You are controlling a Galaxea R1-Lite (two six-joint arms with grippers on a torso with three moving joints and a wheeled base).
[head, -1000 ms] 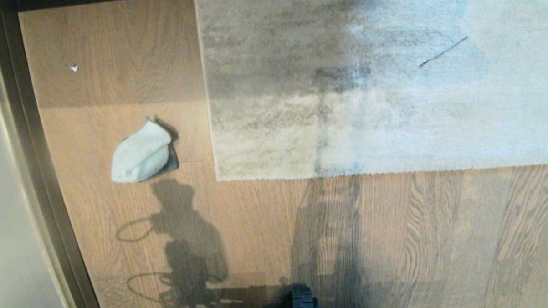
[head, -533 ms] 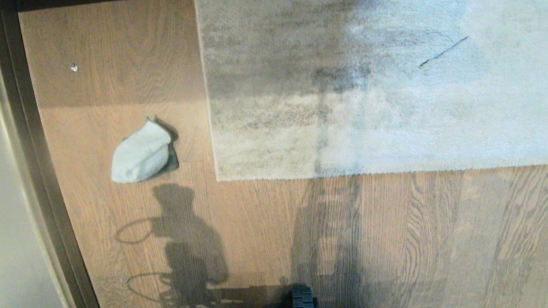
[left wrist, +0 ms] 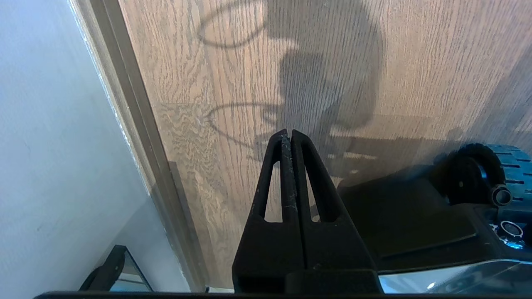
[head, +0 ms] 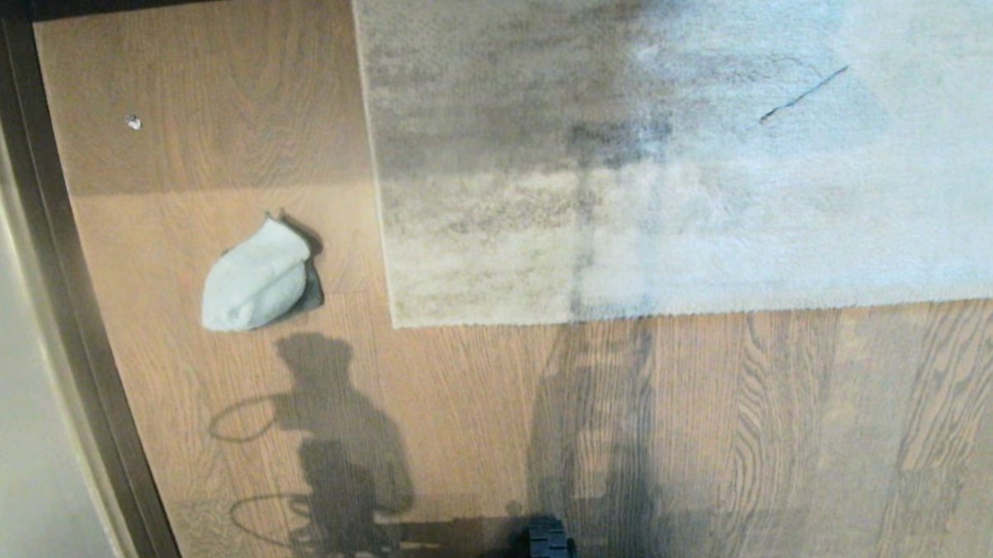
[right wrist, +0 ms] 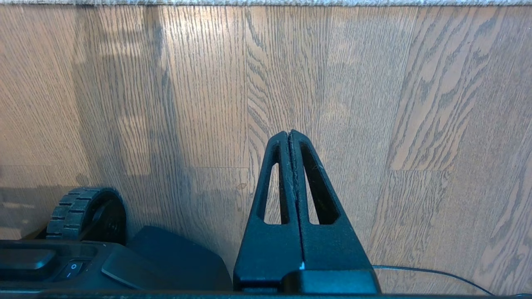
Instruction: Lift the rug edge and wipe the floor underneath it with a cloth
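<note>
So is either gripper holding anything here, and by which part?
Nothing is held. The left gripper and right gripper are shut on nothing above the wood-grain floor; the pale grey-blue microfibre cloth lies there untouched.

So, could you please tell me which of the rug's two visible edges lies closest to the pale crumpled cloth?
The rug's side edge, running away from the robot; the pale grey-blue cloth lies beside it, on the wooden floor.

The cloth (head: 255,277) lies on the floor (head: 468,412), left of the rug's (head: 690,148) near-left corner; the baseboard (head: 68,310) runs further left.
</note>
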